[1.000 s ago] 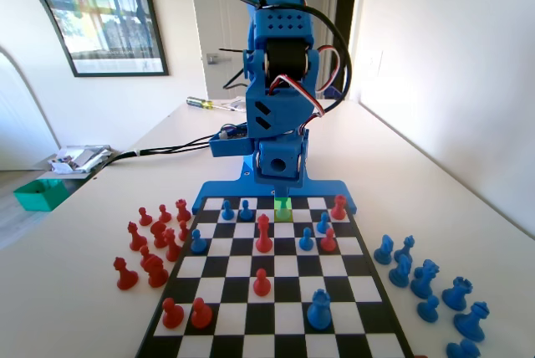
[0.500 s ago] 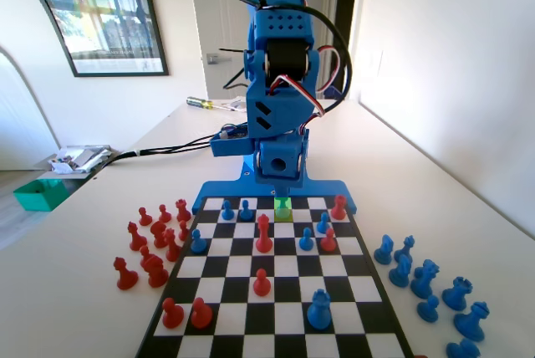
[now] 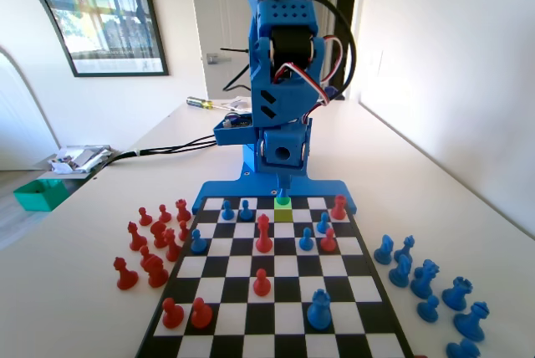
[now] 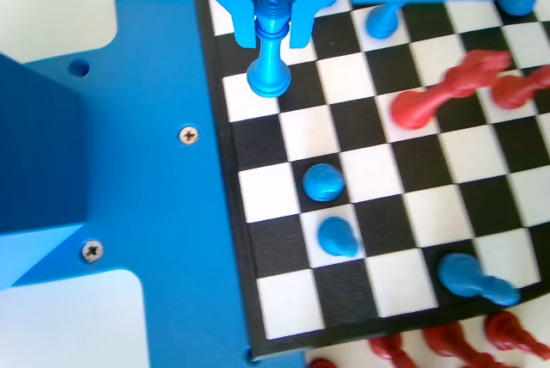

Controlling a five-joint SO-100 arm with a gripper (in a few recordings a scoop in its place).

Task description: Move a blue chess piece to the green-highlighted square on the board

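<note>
White table, chequered board (image 3: 276,291), fingers (image 4: 273,28) clamped around tall blue cross-topped piece (image 4: 270,50) above green-highlighted square (image 3: 283,209).

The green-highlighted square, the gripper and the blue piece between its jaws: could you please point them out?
green-highlighted square (image 3: 283,212): fixed view, its near half.
gripper (image 4: 274,31): wrist view, midway between fingertips.
blue piece (image 4: 269,76): wrist view, its base.

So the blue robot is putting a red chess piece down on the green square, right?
Not quite. The piece between the gripper jaws is blue, not red, as the wrist view shows. It is a tall piece with a cross on top, likely a king. It is held just above the green-highlighted square at the board's far end.
</note>
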